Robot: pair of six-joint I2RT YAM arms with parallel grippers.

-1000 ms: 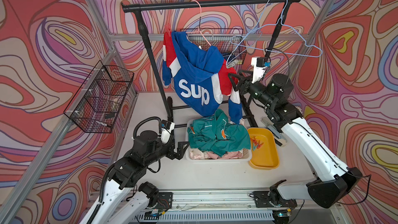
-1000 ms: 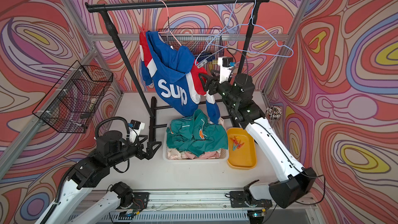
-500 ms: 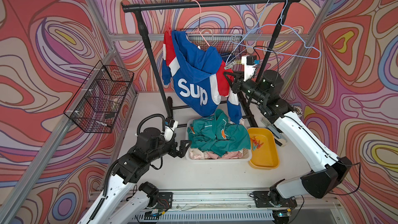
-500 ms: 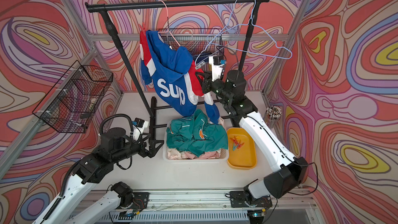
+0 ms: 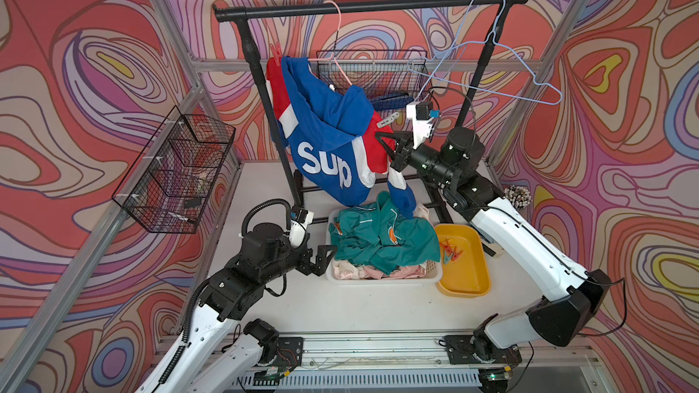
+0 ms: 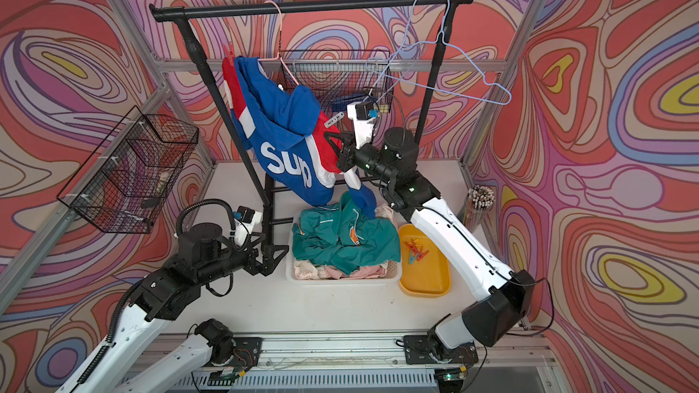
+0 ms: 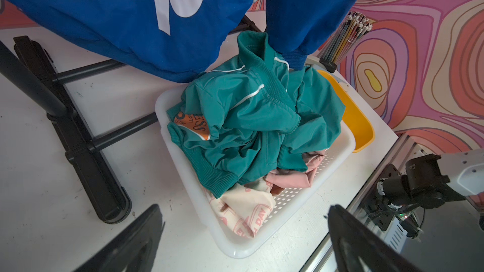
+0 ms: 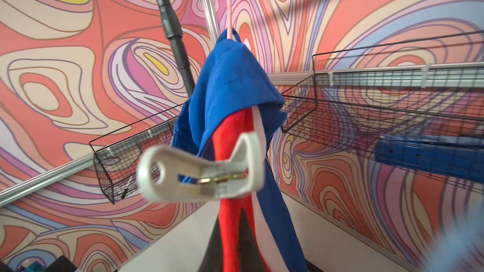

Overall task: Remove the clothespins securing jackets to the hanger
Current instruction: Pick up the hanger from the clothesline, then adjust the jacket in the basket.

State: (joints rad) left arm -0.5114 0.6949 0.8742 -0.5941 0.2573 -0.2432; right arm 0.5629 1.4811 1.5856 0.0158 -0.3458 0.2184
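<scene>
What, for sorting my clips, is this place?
Likely a robot test cell: swirl-printed walls on an aluminium frame, two arms mounted on a rail, a small clothes rack.

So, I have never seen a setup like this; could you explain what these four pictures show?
Two robot arms stand at the table's near edge, each ending in a two-fingered gripper. Two pictures come from one camera head above; the other two from a camera on each wrist. A black clothes rail carries a pink hanger with a blue hooded jacket. Below, a white basket holds a teal jacket over a pink jacket, and a yellow tray beside it holds several clothespins. The left gripper is open and empty beside the basket. The right gripper is shut against the hooded jacket's red shoulder, close to a grey clothespin clipped on it, which fills the right wrist view; whether it pinches anything I cannot tell. A red clothespin sits at the other shoulder.
</scene>
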